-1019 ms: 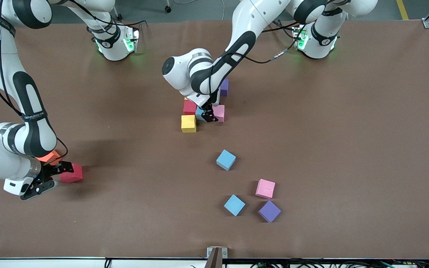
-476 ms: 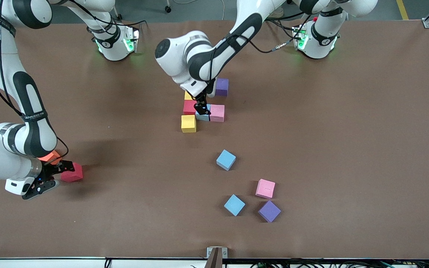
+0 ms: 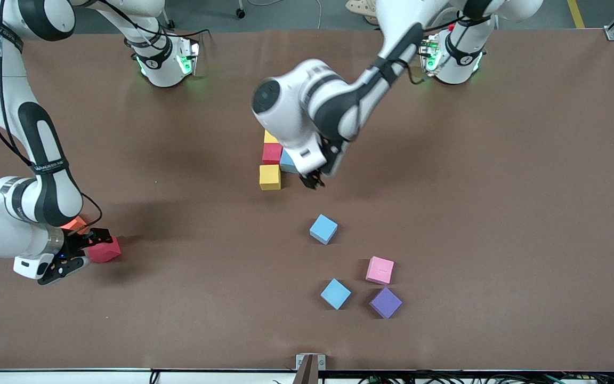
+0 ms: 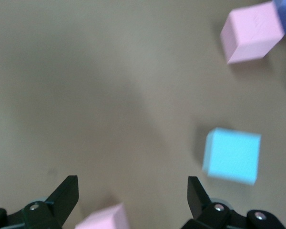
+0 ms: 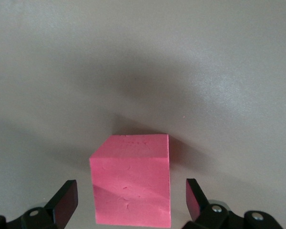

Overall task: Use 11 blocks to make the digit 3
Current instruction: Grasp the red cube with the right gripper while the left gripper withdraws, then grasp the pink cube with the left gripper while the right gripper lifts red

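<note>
A cluster of blocks stands mid-table: a yellow block (image 3: 270,137), a red one (image 3: 272,153), a light blue one (image 3: 287,161) and a second yellow (image 3: 269,177). The left arm hides the rest of it. My left gripper (image 3: 312,182) (image 4: 132,195) hangs open and empty over the table beside the cluster, with a pink block (image 4: 102,220) just below its jaws. My right gripper (image 3: 84,250) (image 5: 131,198) is low and open, its fingers either side of a red block (image 3: 104,249) (image 5: 131,179) without touching it.
Loose blocks lie nearer the front camera: a light blue (image 3: 323,229) (image 4: 232,155), a pink (image 3: 380,270) (image 4: 252,31), another light blue (image 3: 336,293) and a purple (image 3: 385,302). An orange cube (image 3: 75,224) sits under the right wrist.
The left arm has lifted off the cluster and swung toward the front camera, now covering the pink and purple blocks. The right gripper has edged closer around the red block.
</note>
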{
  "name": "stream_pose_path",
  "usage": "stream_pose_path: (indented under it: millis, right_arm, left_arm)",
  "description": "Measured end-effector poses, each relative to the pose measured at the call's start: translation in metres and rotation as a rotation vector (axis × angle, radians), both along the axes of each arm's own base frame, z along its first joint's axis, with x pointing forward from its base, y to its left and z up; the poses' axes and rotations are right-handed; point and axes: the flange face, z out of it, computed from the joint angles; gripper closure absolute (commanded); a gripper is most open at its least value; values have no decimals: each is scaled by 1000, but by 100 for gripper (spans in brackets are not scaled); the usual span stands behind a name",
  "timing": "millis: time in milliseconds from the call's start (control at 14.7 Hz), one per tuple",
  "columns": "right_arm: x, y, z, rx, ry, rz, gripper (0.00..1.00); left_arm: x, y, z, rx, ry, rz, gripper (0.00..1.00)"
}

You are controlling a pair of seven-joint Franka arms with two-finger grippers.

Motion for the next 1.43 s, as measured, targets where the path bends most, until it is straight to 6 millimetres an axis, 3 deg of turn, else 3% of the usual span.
stream_pose_path:
  millis: [136, 476, 611, 815, 1019, 1087, 1155, 1427]
  right_arm:
    - [1, 2, 1, 2, -1, 2, 0]
    - [1, 3, 1, 4, -1, 17, 0]
    - [1, 5, 0, 3, 0, 26, 0]
    - [3, 9, -5, -7, -15, 39, 1]
    - [5, 8, -13, -23, -29, 52, 10]
    - [5, 8, -14, -32, -35, 59, 17]
    - [6, 7, -15, -40, -39, 65, 30]
    - [7, 7, -15, -56, -45, 99, 54]
  left_arm:
    - [44, 42, 2, -30, 8, -8, 0]
    - [125, 135, -2, -107, -36, 21, 0]
    - [150, 166, -11, -140, -68, 35, 0]
    - [176, 196, -29, -193, -126, 51, 0]
    - [188, 210, -30, -220, -164, 61, 0]
    - [189, 208, -30, -226, -168, 53, 0]
    - [188, 205, -35, -232, -171, 43, 0]
    - [184, 184, -85, -275, -185, 19, 0]
